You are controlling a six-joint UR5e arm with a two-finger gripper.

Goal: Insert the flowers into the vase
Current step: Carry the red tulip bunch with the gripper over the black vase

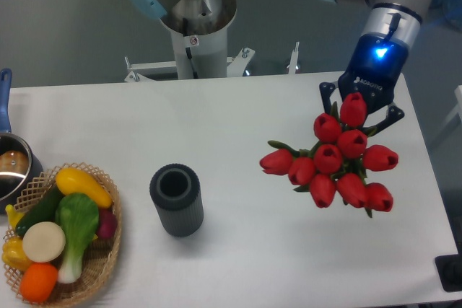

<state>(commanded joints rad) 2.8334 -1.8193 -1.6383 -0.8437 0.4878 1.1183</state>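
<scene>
The flowers (333, 160), a bunch of red tulip buds with green leaves, hang over the right part of the white table. My gripper (358, 110) is shut on the bunch from behind; the buds hide its fingertips and the stems. The vase (175, 199), a dark grey ribbed cylinder with an open round mouth, stands upright left of centre, well to the left of the flowers and slightly nearer the front edge.
A wicker basket (99, 270) of toy vegetables sits at the front left. A metal pot (11, 167) with a blue handle is at the left edge. The arm's base column (195, 30) stands behind the table.
</scene>
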